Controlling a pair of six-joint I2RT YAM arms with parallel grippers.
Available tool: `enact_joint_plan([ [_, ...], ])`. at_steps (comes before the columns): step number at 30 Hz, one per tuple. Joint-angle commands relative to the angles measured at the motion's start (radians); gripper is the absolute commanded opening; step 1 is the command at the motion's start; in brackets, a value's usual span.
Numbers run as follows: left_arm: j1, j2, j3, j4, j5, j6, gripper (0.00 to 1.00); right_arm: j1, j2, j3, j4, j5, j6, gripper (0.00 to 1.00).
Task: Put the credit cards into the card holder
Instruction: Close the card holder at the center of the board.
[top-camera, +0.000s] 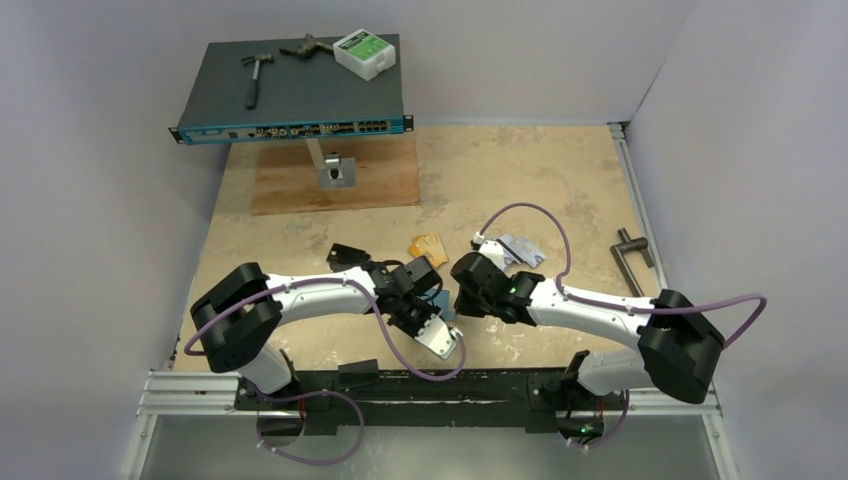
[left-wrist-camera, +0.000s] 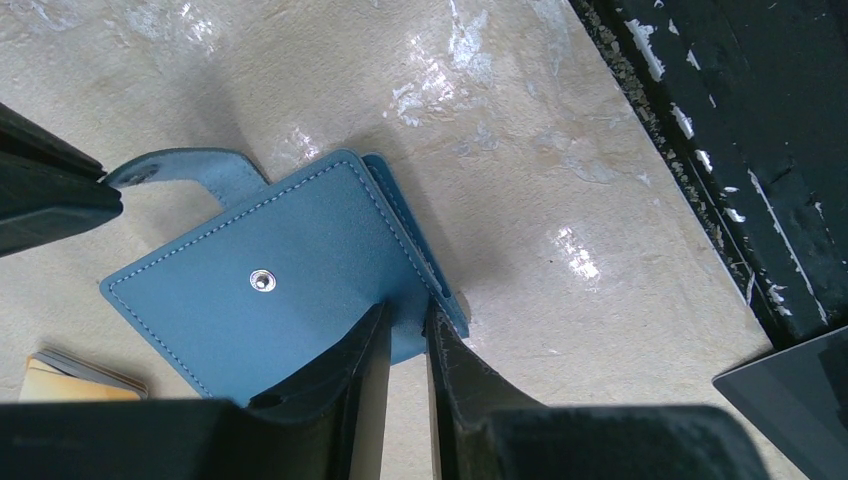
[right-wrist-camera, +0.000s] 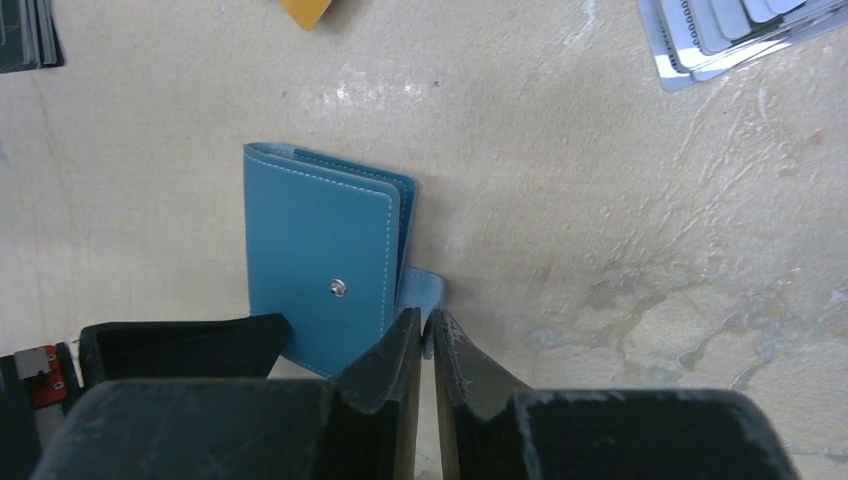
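Note:
The teal-blue card holder (left-wrist-camera: 270, 290) lies folded on the table, snap stud up. My left gripper (left-wrist-camera: 408, 325) is shut on its stitched corner edge. My right gripper (right-wrist-camera: 427, 325) is shut on the holder's strap tab (right-wrist-camera: 421, 289), beside the folded body (right-wrist-camera: 318, 240). In the top view both grippers, left (top-camera: 437, 300) and right (top-camera: 460, 292), meet over the holder and partly hide it. Orange-gold credit cards (top-camera: 427, 245) lie just beyond them, with a fanned stack of silver-grey credit cards (top-camera: 522, 250) to their right. An orange card edge (left-wrist-camera: 70, 380) shows near the holder.
A fanned stack of black cards lies left of the orange cards. A network switch (top-camera: 290, 90) carrying a hammer and a white box stands raised at the back left, above a wooden board (top-camera: 335, 180). A metal handle (top-camera: 630, 258) lies at the right. The black base rail (left-wrist-camera: 720, 150) runs close by.

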Motion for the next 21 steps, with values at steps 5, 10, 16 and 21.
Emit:
enact_joint_plan([
  [5, -0.001, -0.015, 0.001, 0.013, -0.034, 0.004, 0.17, -0.007, 0.002, 0.055, -0.031, 0.042, -0.036, 0.29],
  [10, -0.001, -0.011, 0.004, 0.017, -0.038, -0.001, 0.17, -0.006, 0.046, 0.081, -0.027, 0.03, -0.049, 0.29],
  [16, -0.001, -0.005, 0.017, 0.016, -0.042, -0.008, 0.17, -0.006, 0.083, 0.096, -0.016, 0.013, -0.061, 0.29],
  [21, -0.001, -0.002, 0.019, 0.014, -0.041, -0.012, 0.17, -0.006, 0.058, 0.079, -0.024, 0.02, -0.052, 0.21],
])
